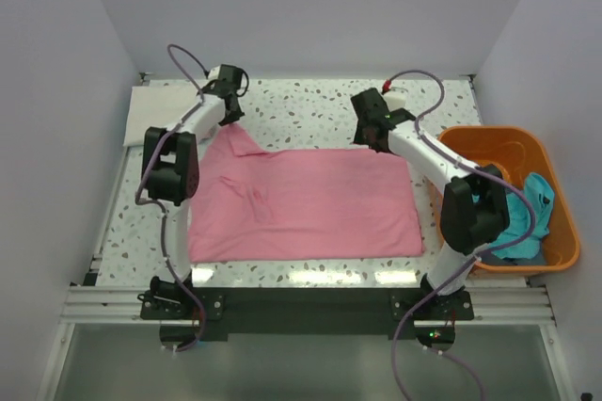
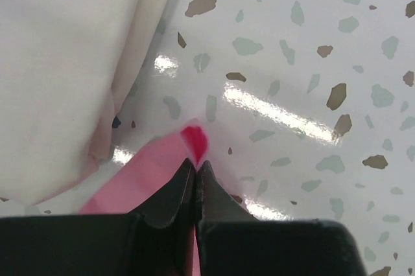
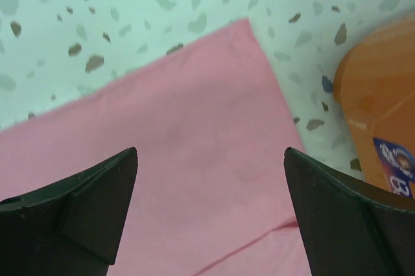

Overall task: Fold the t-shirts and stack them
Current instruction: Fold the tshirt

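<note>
The pink t-shirt (image 1: 301,203) lay spread across the middle of the speckled table (image 1: 310,100). It was mostly flat, with a few soft creases left of centre and its far left corner drawn up into a peak. My left gripper (image 2: 196,167) was pressed together on that corner, and a small tip of pink cloth poked out past the fingertips. My right gripper (image 3: 211,159) hung above the shirt's far right corner with its jaws spread wide and nothing between them.

The shirt's near hem ran just inside the table's near edge. Its right side came close to the orange basket (image 1: 560,194), where a teal t-shirt (image 1: 531,208) sat bunched. A white t-shirt (image 2: 65,62) lay with layered edges at the table's far left, just beside my left gripper. Bare tabletop showed beyond the pink shirt's far edge between my two grippers, and in a narrower strip along its left side.
</note>
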Robot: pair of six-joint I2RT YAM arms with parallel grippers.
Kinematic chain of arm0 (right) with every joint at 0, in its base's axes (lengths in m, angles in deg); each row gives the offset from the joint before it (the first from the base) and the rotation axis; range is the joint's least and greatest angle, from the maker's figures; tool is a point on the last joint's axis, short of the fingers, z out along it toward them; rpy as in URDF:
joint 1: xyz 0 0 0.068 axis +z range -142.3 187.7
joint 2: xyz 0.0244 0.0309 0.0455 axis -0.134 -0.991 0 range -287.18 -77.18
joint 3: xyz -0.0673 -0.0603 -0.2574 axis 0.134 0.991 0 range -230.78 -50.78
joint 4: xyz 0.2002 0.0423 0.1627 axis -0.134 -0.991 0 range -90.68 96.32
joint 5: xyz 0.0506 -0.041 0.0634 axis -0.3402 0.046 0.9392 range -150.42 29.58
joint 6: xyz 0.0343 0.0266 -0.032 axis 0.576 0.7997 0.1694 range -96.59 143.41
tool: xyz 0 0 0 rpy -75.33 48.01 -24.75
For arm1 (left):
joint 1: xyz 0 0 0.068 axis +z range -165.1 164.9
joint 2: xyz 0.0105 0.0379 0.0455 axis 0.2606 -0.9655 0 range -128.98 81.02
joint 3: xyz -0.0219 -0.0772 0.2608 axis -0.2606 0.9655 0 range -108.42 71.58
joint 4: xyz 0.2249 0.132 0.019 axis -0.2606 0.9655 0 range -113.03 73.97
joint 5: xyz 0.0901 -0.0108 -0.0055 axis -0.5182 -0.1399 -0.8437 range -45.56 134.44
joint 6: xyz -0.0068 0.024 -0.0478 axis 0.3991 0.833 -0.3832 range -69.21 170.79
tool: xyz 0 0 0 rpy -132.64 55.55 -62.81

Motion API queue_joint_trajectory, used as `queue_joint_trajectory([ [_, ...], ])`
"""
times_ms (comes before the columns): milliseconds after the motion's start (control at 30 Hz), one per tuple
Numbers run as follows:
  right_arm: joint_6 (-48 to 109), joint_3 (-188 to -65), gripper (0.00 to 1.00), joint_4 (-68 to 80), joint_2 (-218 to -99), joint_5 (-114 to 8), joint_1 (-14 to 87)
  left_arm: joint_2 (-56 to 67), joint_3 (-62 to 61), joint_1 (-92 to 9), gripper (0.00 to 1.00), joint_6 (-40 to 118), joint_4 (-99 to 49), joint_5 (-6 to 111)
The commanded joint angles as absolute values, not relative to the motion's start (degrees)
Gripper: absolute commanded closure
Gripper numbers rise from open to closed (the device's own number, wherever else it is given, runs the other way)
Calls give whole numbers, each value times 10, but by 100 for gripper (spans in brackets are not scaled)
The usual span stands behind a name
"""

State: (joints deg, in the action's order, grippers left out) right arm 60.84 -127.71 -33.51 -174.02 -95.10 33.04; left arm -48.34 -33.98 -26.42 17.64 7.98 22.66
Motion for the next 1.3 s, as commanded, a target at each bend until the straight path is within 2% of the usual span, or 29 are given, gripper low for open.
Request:
queue_joint_trajectory([
  [0,594,-1371,1,-361,-1819,-1028,316,-411,-302,-259,100,185,83,235],
  [233,572,-1545,1,-427,-1984,-1072,293,-342,-229,-259,100,183,77,247],
  [433,581,-1608,1,-466,-2056,-1093,270,-291,-179,-260,100,183,83,255],
  [633,589,-1617,3,-483,-2087,-1099,262,-244,-128,-260,100,179,72,269],
  [800,602,-1595,8,-486,-2095,-1092,261,-214,-95,-261,100,178,61,270],
  [833,606,-1584,10,-484,-2094,-1089,261,-211,-92,-261,100,178,62,271],
  [867,608,-1578,17,-479,-2092,-1088,261,-206,-87,-261,100,177,60,273],
  [933,613,-1561,21,-476,-2088,-1081,261,-201,-80,-261,100,177,59,280],
  [967,616,-1557,29,-476,-2086,-1078,262,-196,-78,-261,100,177,58,282],
  [1067,628,-1535,40,-469,-2074,-1070,261,-185,-68,-261,100,174,57,280],
  [1133,633,-1515,41,-461,-2060,-1065,261,-178,-62,-261,100,174,54,278],
  [1167,636,-1509,46,-453,-2058,-1064,261,-172,-58,-261,100,173,53,278],
  [1233,636,-1491,51,-440,-2052,-1057,261,-169,-54,-261,100,173,52,280],
  [1267,635,-1490,58,-433,-2052,-1056,261,-166,-53,-261,100,172,51,281],
])
